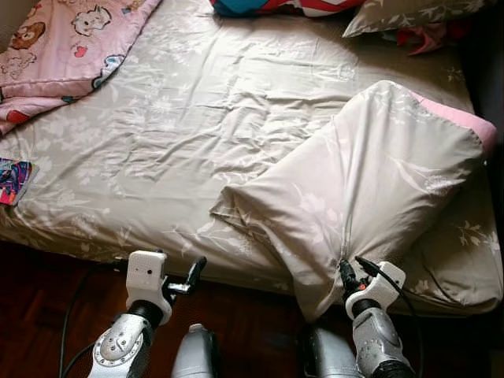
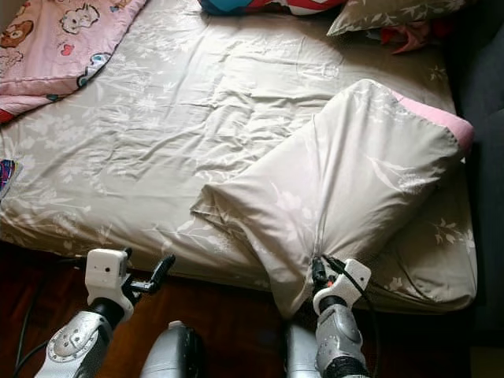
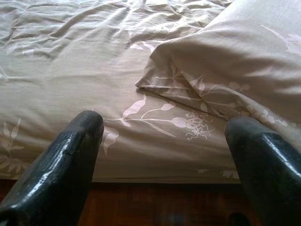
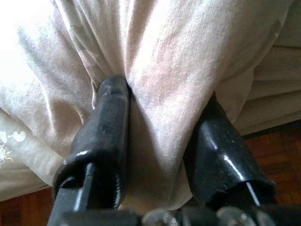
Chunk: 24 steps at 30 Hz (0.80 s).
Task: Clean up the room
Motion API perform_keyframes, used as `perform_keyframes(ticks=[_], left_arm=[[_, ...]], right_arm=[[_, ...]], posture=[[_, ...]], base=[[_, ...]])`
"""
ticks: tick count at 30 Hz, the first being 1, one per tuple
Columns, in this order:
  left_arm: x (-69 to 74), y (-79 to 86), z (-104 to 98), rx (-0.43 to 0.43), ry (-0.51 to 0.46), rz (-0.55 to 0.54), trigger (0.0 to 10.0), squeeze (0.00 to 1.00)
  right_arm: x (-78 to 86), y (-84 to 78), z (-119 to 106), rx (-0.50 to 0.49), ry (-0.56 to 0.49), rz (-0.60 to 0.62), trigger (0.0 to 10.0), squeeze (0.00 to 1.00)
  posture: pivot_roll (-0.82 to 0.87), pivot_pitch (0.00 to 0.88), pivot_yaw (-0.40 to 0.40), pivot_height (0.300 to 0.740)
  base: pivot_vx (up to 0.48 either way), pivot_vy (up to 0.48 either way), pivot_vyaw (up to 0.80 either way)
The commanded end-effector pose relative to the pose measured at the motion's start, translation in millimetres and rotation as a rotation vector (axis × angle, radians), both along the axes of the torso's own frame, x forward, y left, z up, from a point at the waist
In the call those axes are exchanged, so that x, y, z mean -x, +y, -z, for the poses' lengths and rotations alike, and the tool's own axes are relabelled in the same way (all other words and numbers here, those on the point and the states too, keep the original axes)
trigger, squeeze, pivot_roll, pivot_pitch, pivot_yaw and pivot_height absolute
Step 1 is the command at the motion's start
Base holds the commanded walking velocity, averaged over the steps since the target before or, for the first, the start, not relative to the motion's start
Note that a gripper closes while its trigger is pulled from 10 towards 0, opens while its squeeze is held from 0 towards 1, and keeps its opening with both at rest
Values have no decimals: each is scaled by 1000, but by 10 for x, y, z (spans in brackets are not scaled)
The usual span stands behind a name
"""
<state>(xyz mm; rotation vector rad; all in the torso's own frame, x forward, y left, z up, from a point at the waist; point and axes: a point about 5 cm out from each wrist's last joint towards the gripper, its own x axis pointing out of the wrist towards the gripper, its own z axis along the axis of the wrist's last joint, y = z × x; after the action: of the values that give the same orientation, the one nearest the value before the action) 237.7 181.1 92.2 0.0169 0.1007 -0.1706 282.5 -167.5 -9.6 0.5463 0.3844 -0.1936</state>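
A beige floral pillow (image 1: 370, 181) with a pink end lies aslant on the right half of the bed (image 1: 181, 118), its lower corner hanging over the front edge. My right gripper (image 1: 345, 274) is shut on that corner; in the right wrist view the cloth (image 4: 160, 141) is bunched between both black fingers (image 4: 106, 127). Left of it, my left gripper (image 1: 189, 277) hovers at the bed's front edge over the floor. Its fingers (image 3: 66, 160) stand open with nothing between them, facing the sheet and the pillow's other corner (image 3: 155, 80).
A pink cartoon blanket (image 1: 63, 47) lies crumpled at the bed's far left. A small colourful packet (image 1: 14, 179) sits near the left edge. More pillows (image 1: 402, 14) and a red-blue item (image 1: 276, 6) line the headboard side. Dark wooden floor (image 1: 47, 299) runs below the bed.
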Motion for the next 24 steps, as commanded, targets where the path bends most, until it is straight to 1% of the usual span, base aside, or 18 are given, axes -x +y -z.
perform_keyframes(ticks=[1, 3, 6, 10, 14, 16, 17, 18, 20, 21, 22, 23, 24], left_arm=[[49, 49, 103, -10, 49, -15, 10000, 0], [45, 49, 108, -10, 50, -16, 10000, 0], [30, 55, 154, -19, 59, -16, 10000, 0], [8, 85, 189, -25, 66, -26, 10000, 0], [-44, 80, 200, -43, 57, -18, 10000, 0], [-57, 85, 210, -42, 56, -24, 10000, 0], [-58, 91, 227, -51, 59, -27, 10000, 0], [-59, 100, 268, -61, 64, -30, 10000, 0], [-64, 109, 304, -61, 70, -33, 10000, 0], [-49, 129, 336, -62, 78, -41, 10000, 0], [-49, 129, 336, -62, 78, -41, 10000, 0], [-26, 143, 369, -65, 87, -43, 10000, 0], [-24, 145, 383, -67, 90, -43, 10000, 0]], right_arm=[[208, 159, 232, -14, 140, -61, 0, 0], [208, 153, 233, -10, 145, -61, 0, 0], [224, 114, 250, 10, 167, -49, 0, 0], [217, 57, 241, 24, 164, -38, 0, 0], [197, -38, 223, 53, 177, -4, 0, 0], [178, -112, 202, 71, 183, 30, 0, 0], [161, -172, 181, 85, 183, 56, 0, 0], [121, -296, 127, 103, 175, 109, 0, 0], [82, -424, 65, 115, 161, 163, 0, 0], [39, -650, -43, 138, 131, 255, 0, 0], [39, -650, -43, 138, 131, 255, 0, 0], [19, -927, -176, 186, 103, 356, 0, 0], [18, -1018, -221, 205, 98, 388, 0, 0]], posture=[[26, 328, 99, 665], [26, 328, 99, 665], [22, 303, 96, 665], [22, 280, 93, 665], [20, 249, 88, 665], [17, 236, 84, 665], [15, 225, 80, 665], [12, 215, 77, 665], [4, 207, 75, 665], [-3, 200, 73, 665], [-3, 200, 73, 665], [-5, 193, 73, 665], [-7, 190, 73, 665]], base=[[0, 0, 0], [0, 0, 0], [0, 0, 0], [0, 0, 0], [0, 0, 0], [0, 0, 0], [0, 0, 0], [0, 0, 0], [0, 0, 0], [0, 0, 0], [0, 0, 0], [0, 0, 0], [0, 0, 0]])
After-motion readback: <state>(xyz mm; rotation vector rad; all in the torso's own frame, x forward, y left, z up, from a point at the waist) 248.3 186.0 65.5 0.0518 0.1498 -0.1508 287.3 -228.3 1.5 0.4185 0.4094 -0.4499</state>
